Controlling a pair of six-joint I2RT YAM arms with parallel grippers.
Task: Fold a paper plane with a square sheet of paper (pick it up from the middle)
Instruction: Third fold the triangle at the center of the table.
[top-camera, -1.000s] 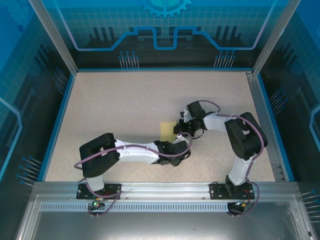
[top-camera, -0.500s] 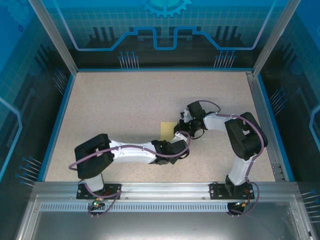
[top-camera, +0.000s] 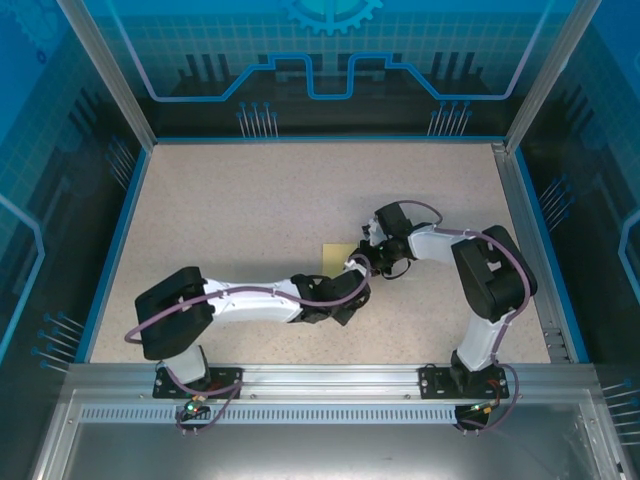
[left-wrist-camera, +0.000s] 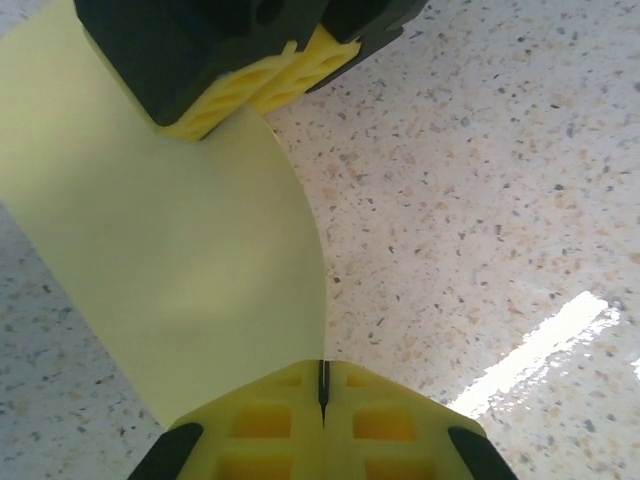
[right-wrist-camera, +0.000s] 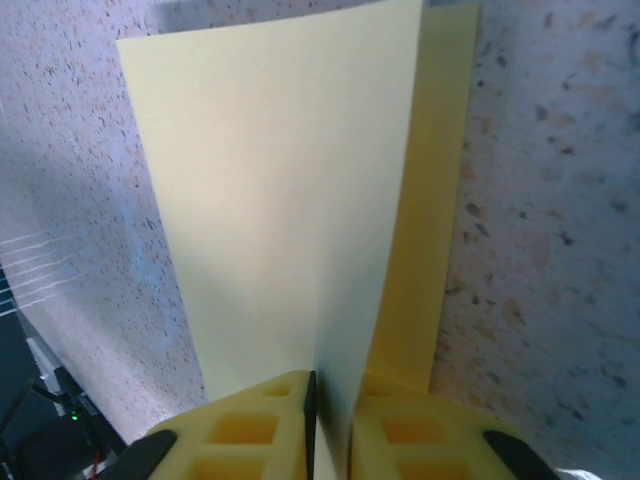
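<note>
Pale-yellow sheet (left-wrist-camera: 170, 290) (in left pincer (left-wrist-camera: 322, 368))

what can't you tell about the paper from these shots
left wrist: the square sheet of paper runs off the left edge; left gripper hides its near edge.
right wrist: right gripper covers the sheet's bottom; front flap hides the layer behind.
top external: both grippers cover most of it; creases too small.

No words, numbers, labels or brand marks can be read anywhere in the scene. The nearest thing to a sign is a blue gear emblem (top-camera: 331, 12) among blue outline patterns on the far wall (top-camera: 200, 60), and it carries no letters.
</note>
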